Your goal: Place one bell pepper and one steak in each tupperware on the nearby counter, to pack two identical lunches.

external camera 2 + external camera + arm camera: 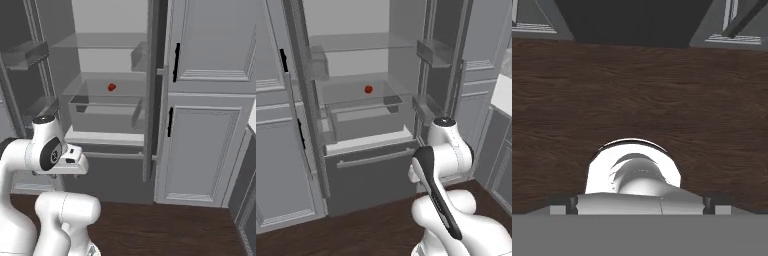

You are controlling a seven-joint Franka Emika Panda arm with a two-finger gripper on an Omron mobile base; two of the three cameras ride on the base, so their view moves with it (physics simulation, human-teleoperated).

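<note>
1. Small round red bell pepper (368, 89) sits alone on the grey fridge shelf (351, 97).
2. Tool jaws spread wide, empty, pointing at the dark wooden floor (637, 100).
3. Risk: a long reach could clip the shelf edge.

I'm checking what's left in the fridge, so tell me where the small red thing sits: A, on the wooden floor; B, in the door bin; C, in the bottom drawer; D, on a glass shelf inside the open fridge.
D: the small red thing rests on a glass shelf inside the open fridge, above the clear drawer.
</note>
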